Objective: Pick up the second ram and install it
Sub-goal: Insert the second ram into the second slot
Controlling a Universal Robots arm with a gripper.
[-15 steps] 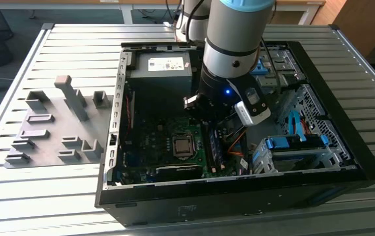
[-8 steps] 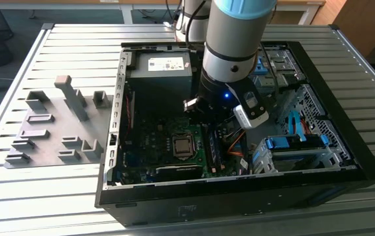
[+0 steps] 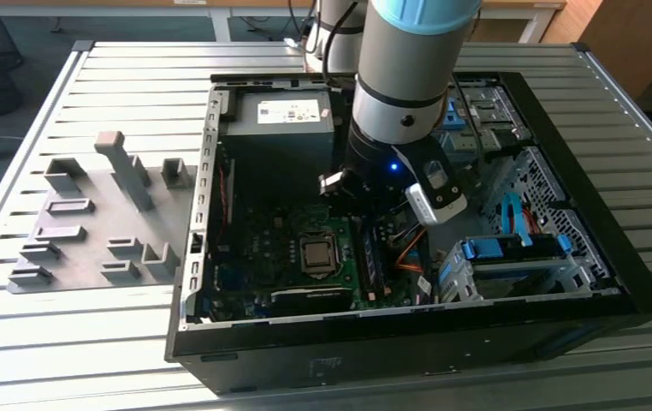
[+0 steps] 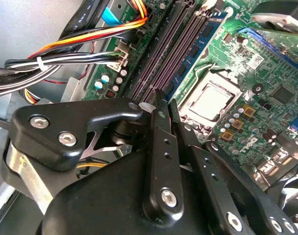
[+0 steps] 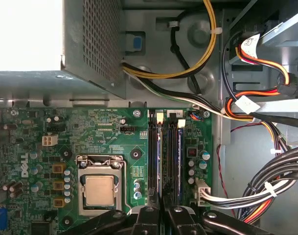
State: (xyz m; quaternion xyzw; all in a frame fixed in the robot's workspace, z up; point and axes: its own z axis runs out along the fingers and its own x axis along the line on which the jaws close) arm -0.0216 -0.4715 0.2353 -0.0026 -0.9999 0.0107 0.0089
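My gripper (image 4: 166, 99) hangs inside the open computer case (image 3: 200, 282), above the memory slots (image 5: 171, 156) beside the processor (image 5: 100, 190). Its two black fingers stand almost together. Between them a thin dark strip shows edge-on, the second ram (image 5: 163, 197), mostly hidden by the fingers. In the second wrist view the fingertips sit over the purple-lined slots (image 4: 158, 58), by a white slot latch (image 4: 146, 105). A blue memory stick (image 4: 200, 39) stands in the slot nearest the processor (image 4: 210, 100). In the exterior view the gripper (image 3: 349, 193) is low over the motherboard (image 3: 251, 257).
Grey holder blocks (image 3: 86, 214) sit on a plate at the exterior view's left, outside the case. Bundled cables (image 5: 256, 191) run close beside the slots. The power supply (image 3: 286, 116) and a drive cage (image 3: 514, 257) crowd the case around the arm.
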